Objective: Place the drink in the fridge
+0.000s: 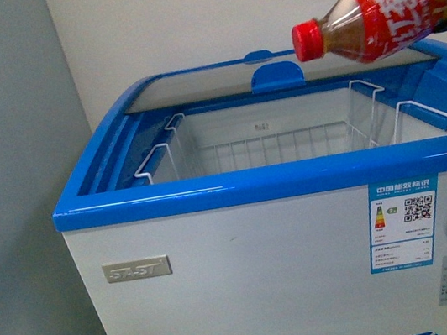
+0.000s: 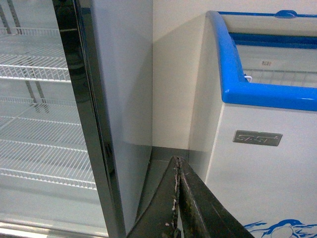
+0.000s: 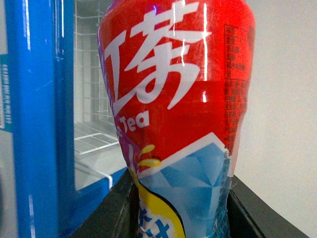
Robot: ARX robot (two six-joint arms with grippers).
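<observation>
While the right gripper is clamped on the lower end of the small red-capped, red-labelled plastic bottle of brown tea, held sideways, the white wire basket of the blue-rimmed white chest cooler lies below it. Letting go here (cap apparently near the glass lid) could bounce it off that edge. The left gripper is pressed together, empty.
</observation>
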